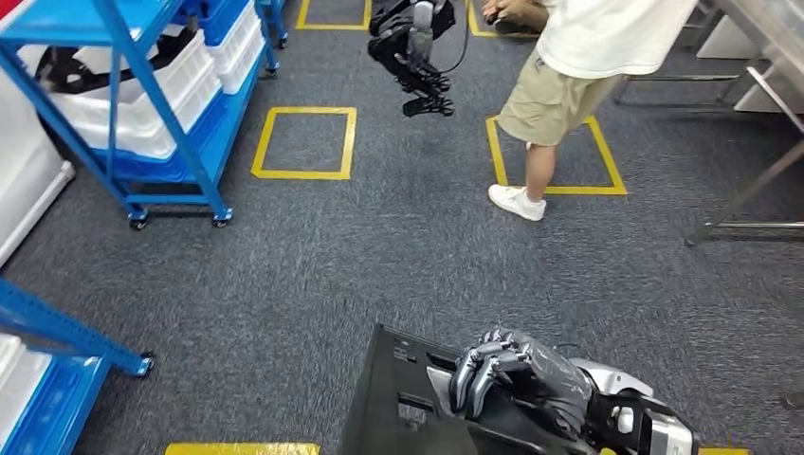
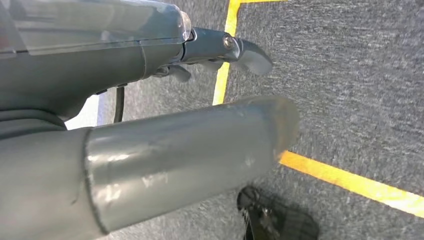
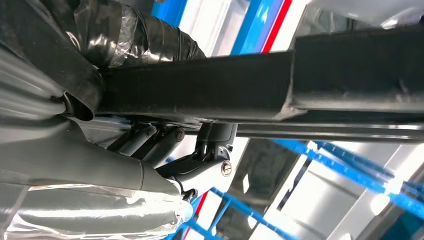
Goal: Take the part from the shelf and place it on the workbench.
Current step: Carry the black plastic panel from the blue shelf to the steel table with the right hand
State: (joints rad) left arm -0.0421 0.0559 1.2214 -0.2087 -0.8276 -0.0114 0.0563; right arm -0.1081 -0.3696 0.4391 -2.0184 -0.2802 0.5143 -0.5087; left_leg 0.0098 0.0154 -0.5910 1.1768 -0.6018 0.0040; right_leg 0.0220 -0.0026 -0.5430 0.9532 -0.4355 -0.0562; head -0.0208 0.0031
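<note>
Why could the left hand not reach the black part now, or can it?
Probably not at once: the left hand hangs over the carpet, holding nothing, while the right hand already grips the black part.

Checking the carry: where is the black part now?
In the head view, bottom centre, the part is held by the right hand above the carpet.

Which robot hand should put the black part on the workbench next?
The right hand, most likely: it already grips the black part, with its fingers curled over the edge. The left hand hangs over the carpet with nothing in it.
</note>
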